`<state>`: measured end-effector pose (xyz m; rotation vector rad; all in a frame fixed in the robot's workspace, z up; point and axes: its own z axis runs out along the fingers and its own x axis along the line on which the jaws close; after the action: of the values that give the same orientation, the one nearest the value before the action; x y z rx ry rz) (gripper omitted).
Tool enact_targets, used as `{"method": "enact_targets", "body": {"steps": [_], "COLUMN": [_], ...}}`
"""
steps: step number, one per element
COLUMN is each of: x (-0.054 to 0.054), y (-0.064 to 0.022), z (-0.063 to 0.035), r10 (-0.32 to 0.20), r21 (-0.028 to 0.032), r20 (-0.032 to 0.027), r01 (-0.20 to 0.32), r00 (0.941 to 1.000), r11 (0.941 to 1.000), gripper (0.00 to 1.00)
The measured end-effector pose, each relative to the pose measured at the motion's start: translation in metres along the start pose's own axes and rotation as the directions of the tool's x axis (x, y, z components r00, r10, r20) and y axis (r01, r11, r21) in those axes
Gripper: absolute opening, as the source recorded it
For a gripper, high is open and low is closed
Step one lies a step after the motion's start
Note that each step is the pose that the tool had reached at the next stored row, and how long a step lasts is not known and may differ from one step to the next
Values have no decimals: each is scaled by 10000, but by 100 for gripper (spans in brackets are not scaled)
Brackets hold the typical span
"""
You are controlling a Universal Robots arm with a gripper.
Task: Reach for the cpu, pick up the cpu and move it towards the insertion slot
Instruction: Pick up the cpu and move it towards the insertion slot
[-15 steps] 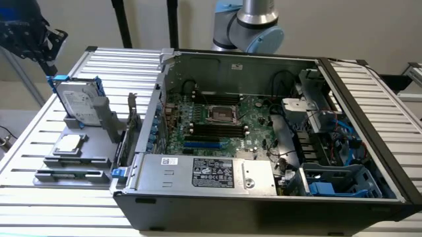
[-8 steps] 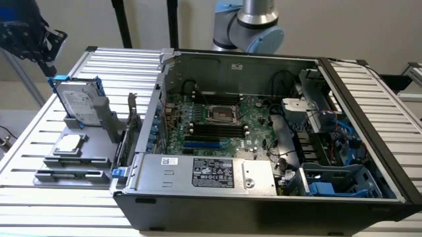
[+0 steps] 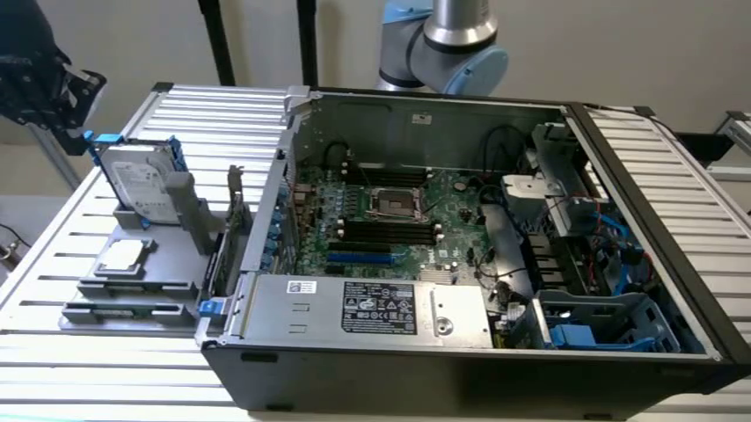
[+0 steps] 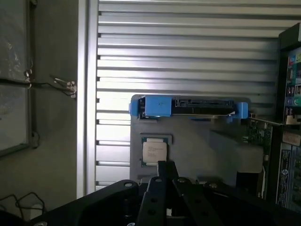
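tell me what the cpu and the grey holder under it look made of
The cpu: the top looks like silver metal with a pale sheen, the rim like green circuit board. The holder: matte, uniform grey, probably plastic, though painted metal is possible.

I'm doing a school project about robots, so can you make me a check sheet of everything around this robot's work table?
Surface: slatted metal table carrying an open computer case.
Job's things: cpu lying flat in a grey holder; socket on the board inside the case.
Clutter: hard drive with blue brackets, standing upright in the same holder.
Hand: hand shut, holding nothing; cpu not picked up.
Cables: black and blue cables inside the case, at the exterior view's right.
Surroundings: pale wall, black poles, robot arm behind the case.
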<state>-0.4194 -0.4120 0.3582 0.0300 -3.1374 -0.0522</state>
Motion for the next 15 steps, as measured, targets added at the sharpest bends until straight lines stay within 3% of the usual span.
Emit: {"method": "enact_targets", "body": {"steps": [5,10,13,15], "x": [2,1,1,1], "y": [-139,-145,-145,-145], "z": [25,46,48,51], "r10": [1,2,2,1], "r21": [110,126,125,124], "r20": [-3,-5,-4,-3], "r01": [-1,-2,-2,-1], "r00": [10000,10000,10000,10000], "r11": [9999,9999,9999,9999], "gripper": [11,11,18,30]}}
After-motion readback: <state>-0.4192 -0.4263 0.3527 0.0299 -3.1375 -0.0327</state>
